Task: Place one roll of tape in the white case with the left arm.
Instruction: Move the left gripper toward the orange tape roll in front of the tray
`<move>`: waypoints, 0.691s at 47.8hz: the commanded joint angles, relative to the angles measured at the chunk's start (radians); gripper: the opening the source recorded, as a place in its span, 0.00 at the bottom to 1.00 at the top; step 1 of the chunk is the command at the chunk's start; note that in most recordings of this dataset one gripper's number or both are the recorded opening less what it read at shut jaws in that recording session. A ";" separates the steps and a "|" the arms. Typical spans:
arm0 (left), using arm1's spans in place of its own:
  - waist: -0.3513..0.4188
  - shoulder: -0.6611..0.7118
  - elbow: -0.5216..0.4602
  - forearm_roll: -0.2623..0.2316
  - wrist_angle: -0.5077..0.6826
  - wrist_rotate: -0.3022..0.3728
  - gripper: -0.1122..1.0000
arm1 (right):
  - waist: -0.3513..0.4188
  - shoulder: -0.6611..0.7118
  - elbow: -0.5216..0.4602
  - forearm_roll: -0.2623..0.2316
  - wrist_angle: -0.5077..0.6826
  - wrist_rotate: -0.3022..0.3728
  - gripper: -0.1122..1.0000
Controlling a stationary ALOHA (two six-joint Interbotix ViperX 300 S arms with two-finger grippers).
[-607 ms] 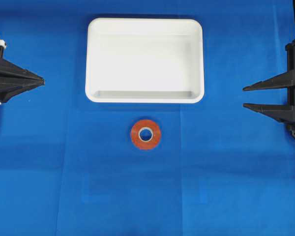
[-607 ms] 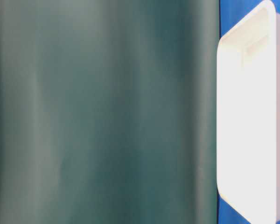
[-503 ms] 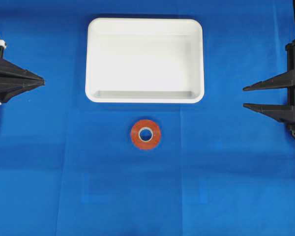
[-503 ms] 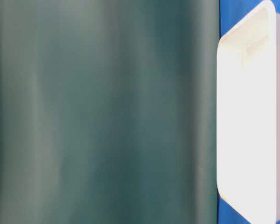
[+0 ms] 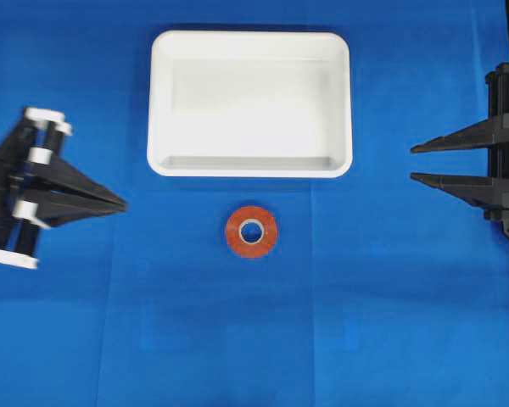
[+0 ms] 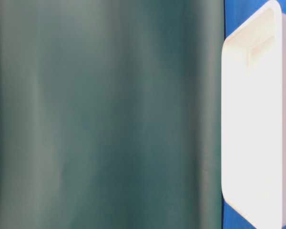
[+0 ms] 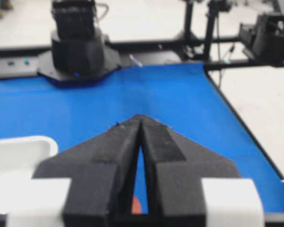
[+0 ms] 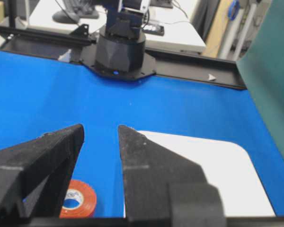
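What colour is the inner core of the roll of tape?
Pale whitish, inside an orange-red ring; the roll of tape shows it best in the overhead view.

Matte black two-pronged robot grippers

White blocks are carried by the left gripper; the right gripper is moulded all black.

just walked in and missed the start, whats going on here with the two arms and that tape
Nothing is held yet. The small orange-red roll of tape lies flat on the blue cloth, just below the large shallow white plastic case, which has nothing in it. The left gripper, black with white blocks, is shut and points toward the tape from the left, well short of it. The all-black right gripper sits open at the right edge, away from both.
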 commanded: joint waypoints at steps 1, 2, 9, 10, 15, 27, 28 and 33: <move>-0.012 0.100 -0.080 0.002 -0.017 -0.011 0.12 | -0.005 0.009 -0.023 0.002 -0.003 -0.003 0.00; -0.015 0.123 -0.097 0.003 -0.015 -0.015 0.13 | -0.005 0.009 -0.025 0.002 -0.002 -0.003 0.00; -0.038 0.264 -0.218 0.003 0.049 -0.035 0.44 | -0.012 0.011 -0.023 0.000 0.012 -0.003 0.00; -0.038 0.281 -0.236 0.002 0.069 -0.037 0.49 | -0.014 0.011 -0.023 0.000 0.014 -0.003 0.00; -0.041 0.371 -0.337 0.002 0.219 -0.048 0.76 | -0.015 0.011 -0.023 0.002 0.023 -0.003 0.00; -0.040 0.561 -0.543 0.002 0.540 -0.084 0.85 | -0.015 0.012 -0.021 0.002 0.043 -0.003 0.00; -0.040 0.577 -0.555 0.002 0.557 -0.084 0.85 | -0.015 0.014 -0.021 0.002 0.044 -0.003 0.00; -0.040 0.652 -0.607 0.002 0.626 -0.086 0.85 | -0.015 0.015 -0.020 0.002 0.044 -0.003 0.00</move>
